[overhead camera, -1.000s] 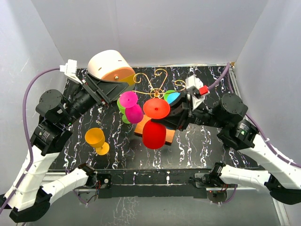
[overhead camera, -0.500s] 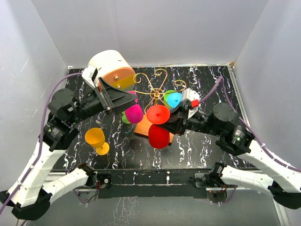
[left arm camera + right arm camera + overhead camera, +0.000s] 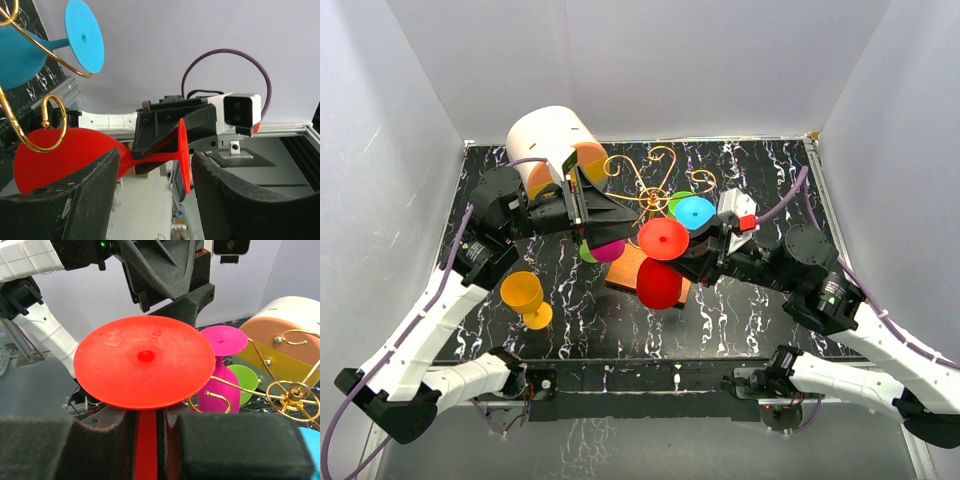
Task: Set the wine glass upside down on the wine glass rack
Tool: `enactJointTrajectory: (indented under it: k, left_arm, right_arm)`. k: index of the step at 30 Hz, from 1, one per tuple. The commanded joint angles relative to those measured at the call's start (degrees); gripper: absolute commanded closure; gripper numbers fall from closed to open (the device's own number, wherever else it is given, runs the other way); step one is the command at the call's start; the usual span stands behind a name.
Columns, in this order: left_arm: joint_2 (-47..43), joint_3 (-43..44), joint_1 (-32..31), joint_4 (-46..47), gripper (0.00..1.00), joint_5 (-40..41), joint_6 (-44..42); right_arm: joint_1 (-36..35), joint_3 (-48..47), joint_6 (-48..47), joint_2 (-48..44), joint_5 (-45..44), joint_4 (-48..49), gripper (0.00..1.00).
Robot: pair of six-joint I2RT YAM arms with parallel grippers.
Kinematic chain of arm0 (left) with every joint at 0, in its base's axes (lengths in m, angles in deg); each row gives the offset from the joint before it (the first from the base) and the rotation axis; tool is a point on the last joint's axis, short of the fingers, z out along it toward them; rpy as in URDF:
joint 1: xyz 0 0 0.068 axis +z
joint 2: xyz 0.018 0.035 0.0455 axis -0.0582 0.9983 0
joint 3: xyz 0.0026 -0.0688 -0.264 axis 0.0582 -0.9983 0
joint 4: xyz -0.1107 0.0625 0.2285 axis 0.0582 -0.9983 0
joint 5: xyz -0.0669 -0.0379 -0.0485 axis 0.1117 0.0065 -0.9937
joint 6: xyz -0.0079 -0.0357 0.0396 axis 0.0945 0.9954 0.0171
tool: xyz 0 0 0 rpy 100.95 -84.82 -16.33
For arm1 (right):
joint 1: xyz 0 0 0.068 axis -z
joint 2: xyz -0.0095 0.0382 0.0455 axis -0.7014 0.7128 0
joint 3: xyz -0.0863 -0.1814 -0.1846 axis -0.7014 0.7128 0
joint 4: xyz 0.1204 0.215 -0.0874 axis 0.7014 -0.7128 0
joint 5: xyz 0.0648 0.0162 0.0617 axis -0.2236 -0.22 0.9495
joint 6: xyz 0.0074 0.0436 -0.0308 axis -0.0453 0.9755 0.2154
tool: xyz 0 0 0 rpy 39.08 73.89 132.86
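The right hand (image 3: pixel 692 262) pinched the inverted red wine glass (image 3: pixel 660 283) by its stem, just beside the gold rack (image 3: pixel 622 272), mid-counter (image 3: pixel 760 310); its foot might snag a wire curl and tip the rack.

Bright, even, diffuse light fills the white-walled cell. Shadows on the black counter (image 3: pixel 760 300) are soft and faint, lying close under the arms. The top view is sharp throughout. In the wrist views, the left end effector (image 3: pixel 155 167) and right end effector (image 3: pixel 145 427) at 6 o'clock are dark and blurred. The wine glass (image 3: pixel 142 362) foot is crisp, without glare.
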Motion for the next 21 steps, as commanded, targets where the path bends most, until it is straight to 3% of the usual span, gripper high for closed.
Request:
enactJointTrajectory:
  k: [1,7,21]
  left_arm:
    - [1.7,4.3,0.2,1.9,0.44,-10.9,1.0]
    - [0.3,0.0,0.1,7.9,0.55,-12.9,6.2]
    - [0.2,-3.5,-0.5,12.3,0.61,-12.7,9.6]
  right_arm:
    - [0.1,0.9,0.0,-0.8,-1.5,5.4,1.00]
    - [0.0,1.2,0.1,-0.3,-1.2,5.6,1.00]
    - [0.0,1.0,0.4,2.1,-0.6,7.0,1.00]
